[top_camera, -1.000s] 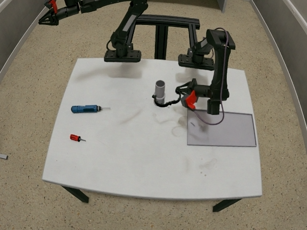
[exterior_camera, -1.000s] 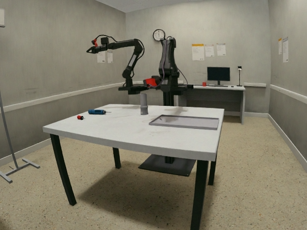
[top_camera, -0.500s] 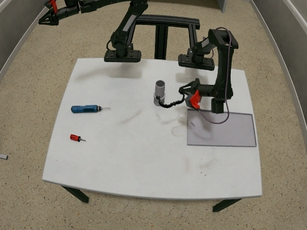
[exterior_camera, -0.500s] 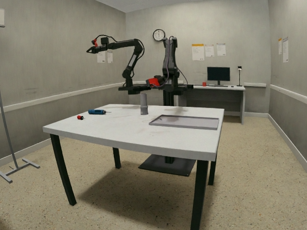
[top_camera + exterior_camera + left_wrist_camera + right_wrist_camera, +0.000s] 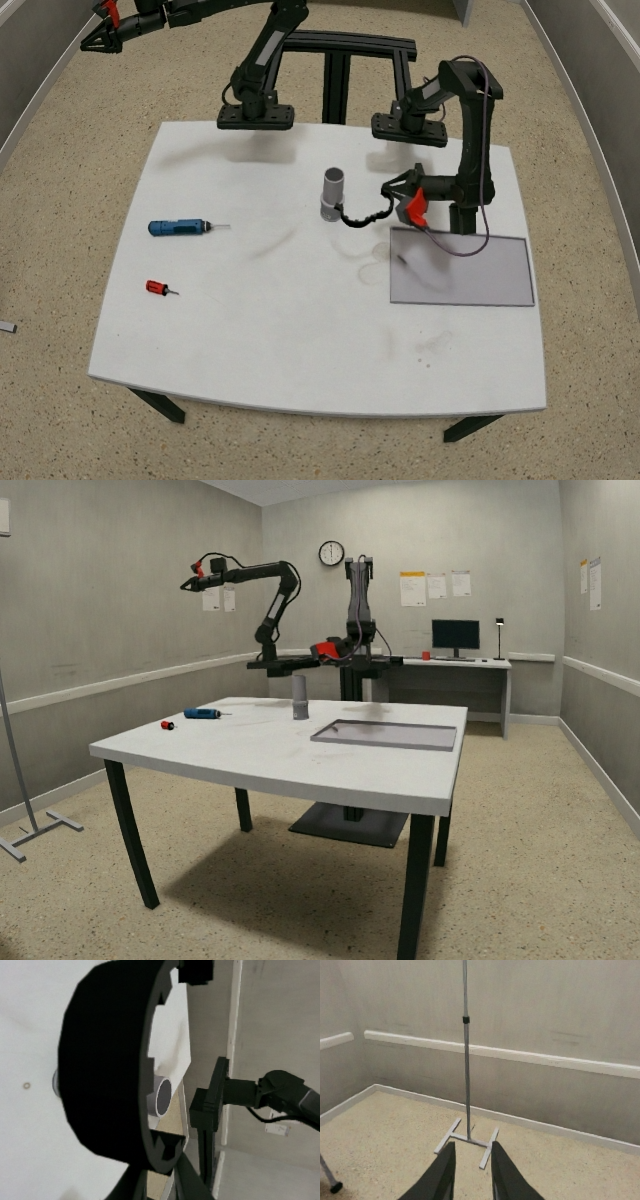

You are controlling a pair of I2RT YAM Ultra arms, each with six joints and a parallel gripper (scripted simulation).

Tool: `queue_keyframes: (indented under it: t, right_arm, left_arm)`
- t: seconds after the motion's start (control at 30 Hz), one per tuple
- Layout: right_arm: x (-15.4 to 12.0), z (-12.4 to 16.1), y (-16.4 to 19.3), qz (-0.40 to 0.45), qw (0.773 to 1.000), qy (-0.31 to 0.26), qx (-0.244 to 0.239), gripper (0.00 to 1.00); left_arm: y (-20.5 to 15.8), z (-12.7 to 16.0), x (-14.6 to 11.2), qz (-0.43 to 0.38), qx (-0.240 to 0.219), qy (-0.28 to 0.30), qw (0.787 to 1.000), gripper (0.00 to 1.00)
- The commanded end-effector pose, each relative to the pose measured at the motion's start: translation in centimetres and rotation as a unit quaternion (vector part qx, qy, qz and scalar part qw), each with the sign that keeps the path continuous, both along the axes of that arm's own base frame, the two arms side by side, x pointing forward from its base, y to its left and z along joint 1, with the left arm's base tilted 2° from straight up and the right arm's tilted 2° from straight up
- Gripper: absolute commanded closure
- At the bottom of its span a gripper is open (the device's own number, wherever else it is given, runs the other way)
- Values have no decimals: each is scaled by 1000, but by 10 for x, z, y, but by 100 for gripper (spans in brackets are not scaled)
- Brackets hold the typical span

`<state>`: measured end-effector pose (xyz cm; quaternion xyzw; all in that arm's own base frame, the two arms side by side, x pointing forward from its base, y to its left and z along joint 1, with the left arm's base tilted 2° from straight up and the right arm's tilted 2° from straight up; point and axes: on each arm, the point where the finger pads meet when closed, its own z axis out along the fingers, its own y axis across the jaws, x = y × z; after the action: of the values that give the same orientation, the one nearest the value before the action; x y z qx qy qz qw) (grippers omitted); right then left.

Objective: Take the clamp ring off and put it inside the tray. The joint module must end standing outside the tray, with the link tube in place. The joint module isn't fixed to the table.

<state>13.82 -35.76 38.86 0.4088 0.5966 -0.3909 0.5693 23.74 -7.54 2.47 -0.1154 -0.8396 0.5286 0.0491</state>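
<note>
The clamp ring (image 5: 356, 224) (image 5: 105, 1060) is a black open C, held in the air between the joint module and the tray. My left gripper (image 5: 384, 187) (image 5: 160, 1156) is shut on one end of it. Its other end overlaps the joint module (image 5: 329, 210) (image 5: 300, 711) in the top view. The grey module stands upright on the table outside the tray, with the link tube (image 5: 333, 189) (image 5: 299, 689) (image 5: 152, 1102) upright in its top. The tray (image 5: 465, 304) (image 5: 382, 745) lies flat at the right. My right gripper (image 5: 82, 47) (image 5: 181, 587) (image 5: 473, 1150) is slightly open and empty, far from the table's objects.
A small dark piece (image 5: 402, 259) (image 5: 334, 728) lies inside the tray near its left side. A blue power screwdriver (image 5: 178, 227) (image 5: 201, 714) and a short red screwdriver (image 5: 155, 287) (image 5: 166, 725) lie at the table's left. The left arm's elbow and cable hang over the tray's back edge.
</note>
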Motion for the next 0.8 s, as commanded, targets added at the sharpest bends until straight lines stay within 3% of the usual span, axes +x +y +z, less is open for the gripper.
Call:
queue_keyframes:
  t: [0.0, 0.77]
  right_arm:
    - [2, 39, 7, 3, 999, -21, -45, 80]
    - [2, 39, 7, 3, 999, -21, -45, 80]
  left_arm:
    - [5, 11, -5, 10, -4, -6, 1000, 94]
    - [40, 14, 7, 48, 11, -28, 998, 94]
